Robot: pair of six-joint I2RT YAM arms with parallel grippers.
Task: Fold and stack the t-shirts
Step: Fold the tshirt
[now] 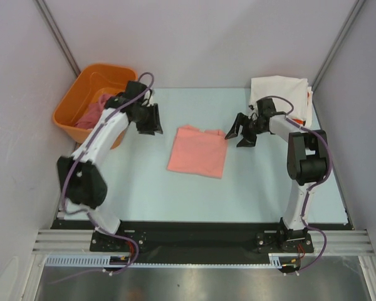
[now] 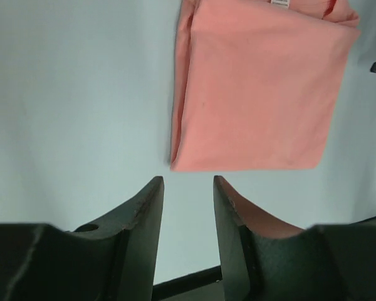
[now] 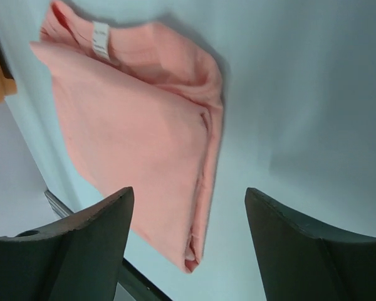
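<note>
Folded salmon shirt (image 1: 197, 151) lies flat at centre of table (image 1: 144, 188), between both grippers, touching neither. Slightly longer far-to-near, collar at far edge. Left gripper (image 1: 151, 119) off its far-left corner, fingers narrowly apart, empty. Right gripper (image 1: 241, 133) just beside its right edge, nearer, fingers wide apart, empty. Cream stack (image 1: 281, 94) at far right, behind right gripper: likely destination.
</note>
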